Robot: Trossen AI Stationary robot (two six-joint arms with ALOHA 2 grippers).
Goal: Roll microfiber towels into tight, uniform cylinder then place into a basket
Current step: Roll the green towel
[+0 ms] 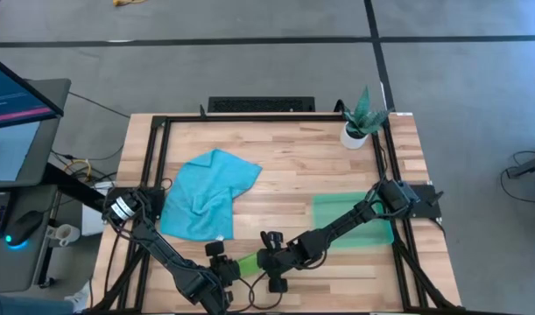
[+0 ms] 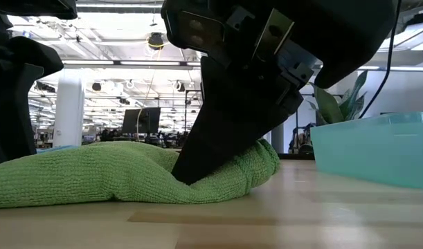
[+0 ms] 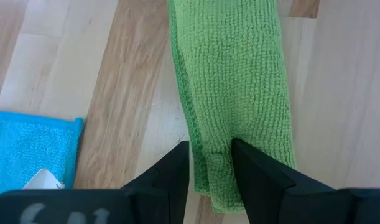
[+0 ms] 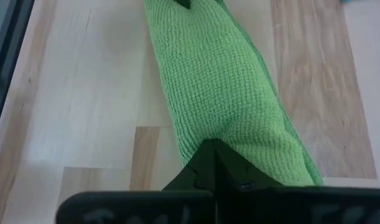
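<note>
A: Left gripper first. Condition?

B: Part open at one end of the lime green towel. A fold of cloth sits loose between its two fingers. It is at the table's near edge, left of centre, also seen from above.

A: Right gripper?

B: Right gripper clamped on the other end of the same towel; fingers together, tips sunk into the pile. From overhead it sits just right of the left one. In the low view the dark finger presses down into the green cloth.

A: Shape of the towel?

B: A long narrow bundle lying flat on the wooden table, stretched between the two grippers. Loosely rolled or folded; cannot tell which.

A: The other cloth?

B: Turquoise towel spread rumpled on the left half of the table, its corner near the left gripper but apart from it.

A: Basket?

B: Basket on the right side, under the right arm's forearm, well apart from the green towel. Small potted plant at the far right corner.
</note>
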